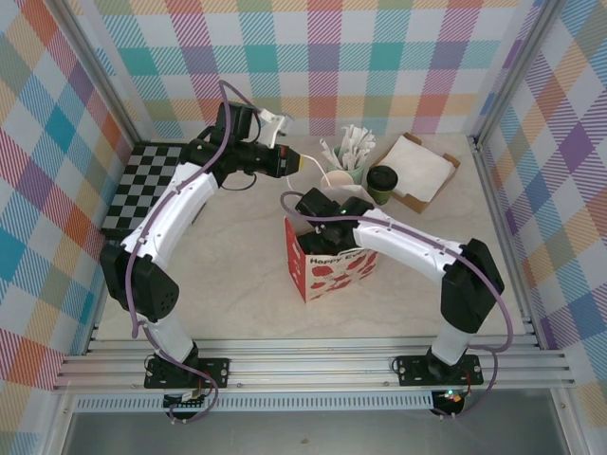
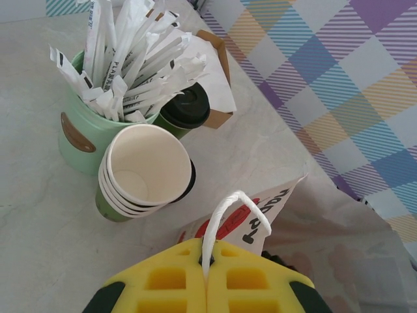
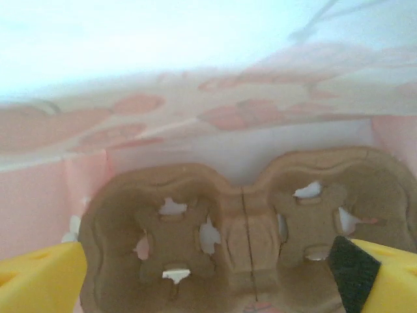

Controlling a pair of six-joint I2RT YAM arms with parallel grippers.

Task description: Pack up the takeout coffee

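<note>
The takeout coffee stands on the desk at about 1 o'clock from the paper bag — outside it, just beside the cutlery cup. The left gripper pinches the bag handle. The right gripper is spread wide inside the bag, over what looks like a cardboard carrier — the view is blurred

A robotics lab test cell. Two robot arms stand bolted to aluminium rails, plaid backdrop panels boxing in the marble-look tabletop.
</note>
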